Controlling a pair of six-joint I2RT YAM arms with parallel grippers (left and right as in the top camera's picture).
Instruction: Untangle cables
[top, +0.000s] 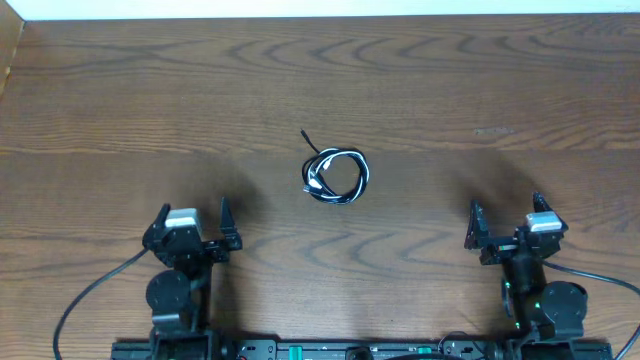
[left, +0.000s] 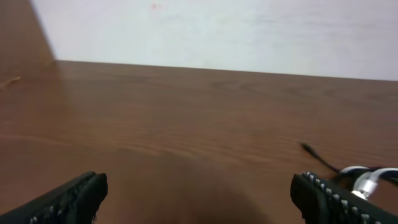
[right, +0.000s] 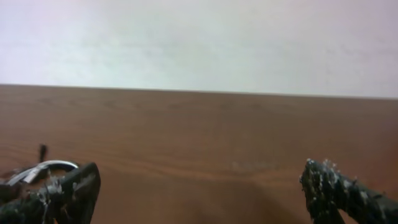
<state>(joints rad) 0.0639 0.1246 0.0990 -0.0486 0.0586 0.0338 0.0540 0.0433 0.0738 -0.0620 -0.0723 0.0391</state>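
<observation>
The black and white cables (top: 335, 176) lie coiled together in one small loop at the middle of the wooden table, a black plug end sticking out to the upper left. In the left wrist view the coil (left: 364, 178) shows at the far right behind the right finger. In the right wrist view it (right: 38, 168) shows at the far left. My left gripper (top: 192, 222) is open and empty, near the front left. My right gripper (top: 505, 212) is open and empty, near the front right. Both are well apart from the coil.
The wooden table (top: 480, 90) stretches to a pale wall at the back. A raised wooden edge (top: 12, 55) runs along the far left. The arm bases and their black wires sit at the front edge.
</observation>
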